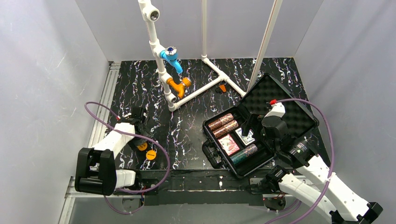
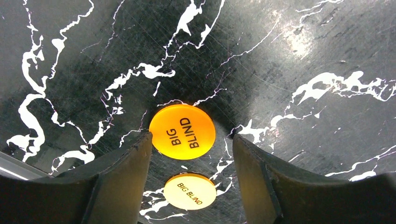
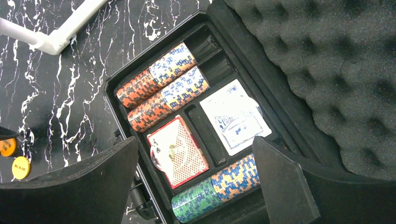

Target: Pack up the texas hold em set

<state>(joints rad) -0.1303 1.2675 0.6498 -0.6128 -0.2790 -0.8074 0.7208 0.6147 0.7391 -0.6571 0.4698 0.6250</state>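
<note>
The black case (image 1: 211, 151) lies open at the right, its bumpy foam lid (image 3: 327, 70) tipped back. Inside are two red-brown chip rolls (image 3: 159, 74), a green and blue roll (image 3: 217, 186), a red card deck (image 3: 177, 151) and a blue-and-white deck (image 3: 236, 116). My right gripper (image 3: 195, 140) hovers open above the tray, holding nothing. Two orange "BIG BLIND" discs lie flat on the black marble table at the left. My left gripper (image 2: 191, 136) is open low over them. The deeper orange disc (image 2: 182, 131) sits at the fingertips. The paler disc (image 2: 189, 191) lies between the fingers.
A white pipe frame (image 1: 187, 93) with a blue fitting (image 1: 171, 58) and an orange fitting (image 1: 179, 85) stands at the back middle. A small orange piece (image 1: 222, 87) lies by its base. Grey walls close in both sides, and a metal rail (image 1: 105, 102) runs along the left edge.
</note>
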